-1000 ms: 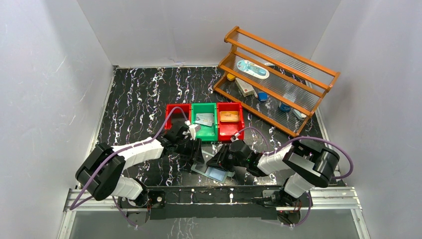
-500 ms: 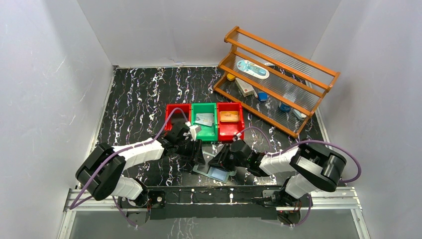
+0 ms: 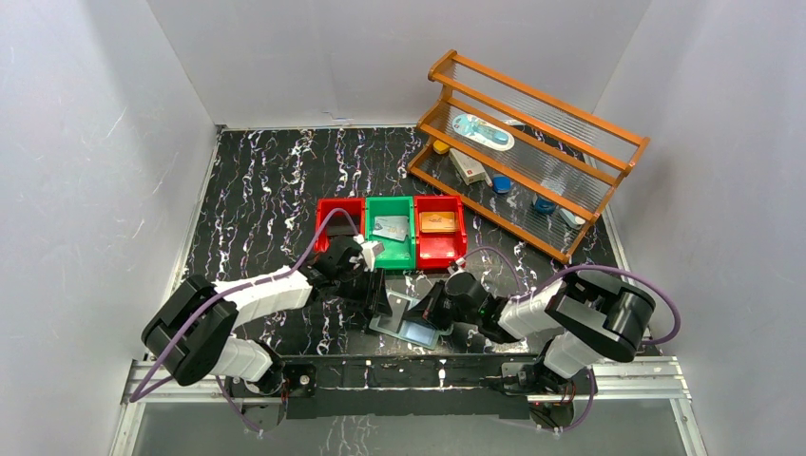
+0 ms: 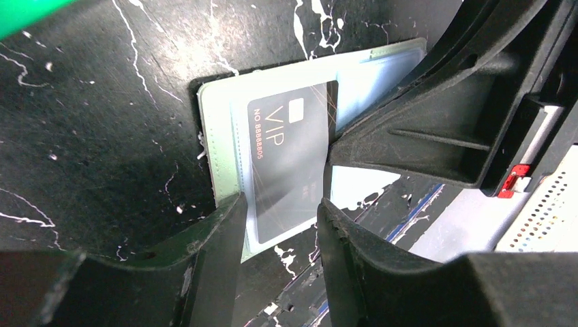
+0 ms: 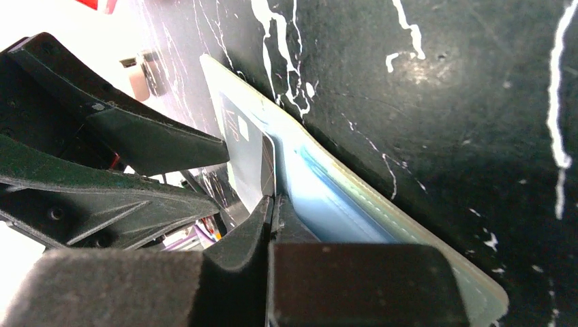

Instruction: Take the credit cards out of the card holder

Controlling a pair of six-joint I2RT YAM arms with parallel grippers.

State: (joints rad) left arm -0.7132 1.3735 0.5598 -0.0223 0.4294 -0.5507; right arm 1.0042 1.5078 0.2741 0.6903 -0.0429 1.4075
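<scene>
The card holder (image 3: 411, 331) lies open on the dark table near the front edge, its sage-green cover (image 4: 215, 136) under pale blue sleeves (image 5: 327, 197). A dark credit card (image 4: 290, 163) marked VIP sticks partly out of a sleeve. My right gripper (image 5: 272, 201) is shut on that card's edge. My left gripper (image 4: 279, 211) stands open over the holder's near end, one finger (image 4: 218, 231) resting on the green edge. A silvery grey card (image 3: 390, 228) lies in the green bin and a tan-gold card (image 3: 438, 222) in the right red bin.
Three bins stand in a row at mid-table: red (image 3: 333, 209), green (image 3: 404, 255), red (image 3: 458, 237). A wooden rack (image 3: 532, 142) with small items fills the back right. White walls close in both sides. The two grippers are almost touching.
The right gripper's jaws have closed onto the dark card's edge, and that arm has shifted slightly to the right. The left gripper has stayed on the holder.
</scene>
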